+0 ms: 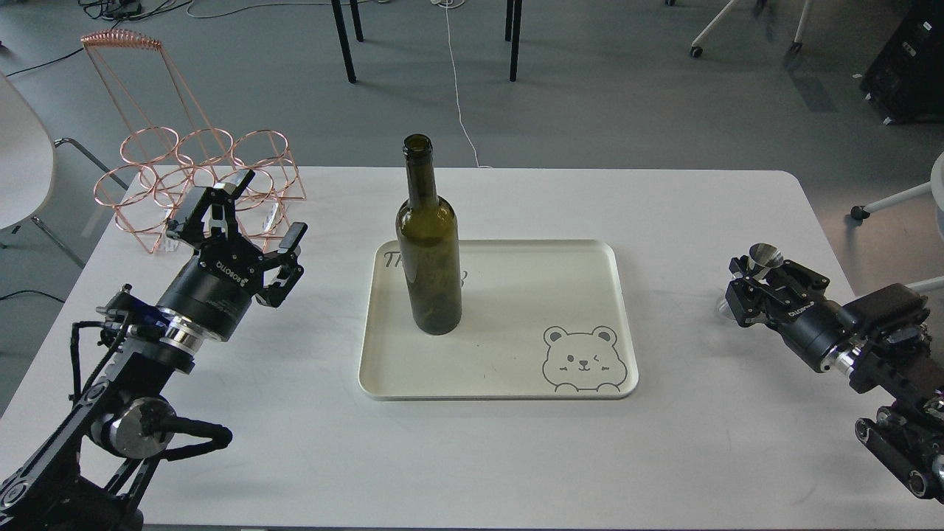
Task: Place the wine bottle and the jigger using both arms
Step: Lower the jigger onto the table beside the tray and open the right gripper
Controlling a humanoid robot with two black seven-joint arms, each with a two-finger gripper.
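Here left end effector (254,221) gapes, right end effector (745,284) grips jigger (764,259); lettering unreadable.

wine bottle (429,251): dark olive-green glass | jigger (764,259): shiny steel | tray (516,383): cream, grey line-drawn bear, grey lettering | desk (664,457): white | wire rack (193,166): copper-pink | arms: black, white lettering, silver wrist rings

Copper wire rack (199,184) beside cream bear tray (516,369).
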